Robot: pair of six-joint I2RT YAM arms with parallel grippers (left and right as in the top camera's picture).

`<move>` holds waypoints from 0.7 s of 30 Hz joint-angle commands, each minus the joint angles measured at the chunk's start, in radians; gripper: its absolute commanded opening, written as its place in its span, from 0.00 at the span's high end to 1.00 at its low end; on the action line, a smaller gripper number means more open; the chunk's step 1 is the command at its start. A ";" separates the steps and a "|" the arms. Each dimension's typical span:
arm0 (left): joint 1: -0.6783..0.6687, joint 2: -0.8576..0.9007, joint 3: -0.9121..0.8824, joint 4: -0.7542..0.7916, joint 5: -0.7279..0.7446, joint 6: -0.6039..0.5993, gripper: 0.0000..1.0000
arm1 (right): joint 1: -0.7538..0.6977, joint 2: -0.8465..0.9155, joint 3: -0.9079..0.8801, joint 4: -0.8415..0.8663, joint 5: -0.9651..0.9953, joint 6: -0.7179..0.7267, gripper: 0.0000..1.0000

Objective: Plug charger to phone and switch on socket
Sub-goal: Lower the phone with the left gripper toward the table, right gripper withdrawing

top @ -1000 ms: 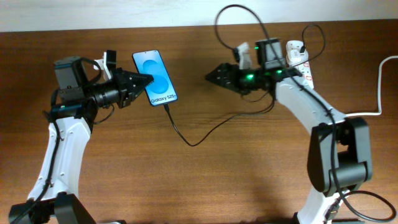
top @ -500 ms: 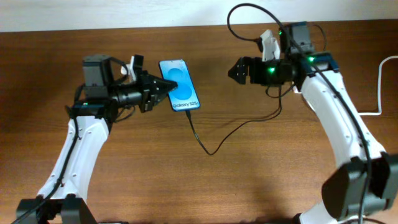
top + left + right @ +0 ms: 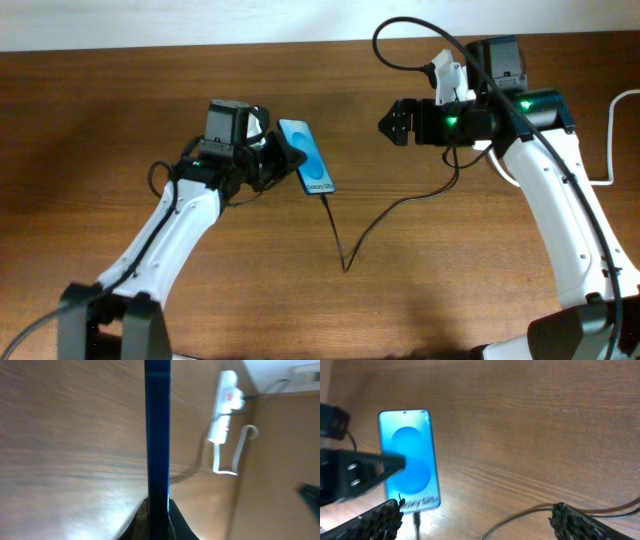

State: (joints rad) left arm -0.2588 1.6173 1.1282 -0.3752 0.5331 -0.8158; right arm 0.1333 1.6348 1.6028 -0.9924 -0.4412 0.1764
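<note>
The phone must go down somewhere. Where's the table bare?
Bare: the near table in front of the charger, and the back left corner behind the left gripper and phone. Crowded: back right, with charger loops, the right gripper and the socket.

We count one phone [image 3: 306, 170], one black charger [image 3: 336, 235], one white socket [image 3: 225, 407] and one thick white cord [image 3: 612, 140]. We see two claws, the left claw [image 3: 288, 162] and the right claw [image 3: 388, 122], over one desk [image 3: 450, 290].

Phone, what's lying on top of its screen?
A black finger of the left hand crosses the blue screen of the phone, covering part of the oval. Whatever grips the underside is hidden.
</note>
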 commanded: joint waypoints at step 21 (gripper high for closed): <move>0.006 0.289 -0.002 0.142 -0.014 0.230 1.00 | 0.004 -0.024 0.019 -0.080 0.035 -0.049 0.02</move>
State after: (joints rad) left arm -0.2550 1.8622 1.1282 -0.2390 0.5110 -0.6159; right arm 0.1333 1.6348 1.6028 -1.0691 -0.4217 0.1417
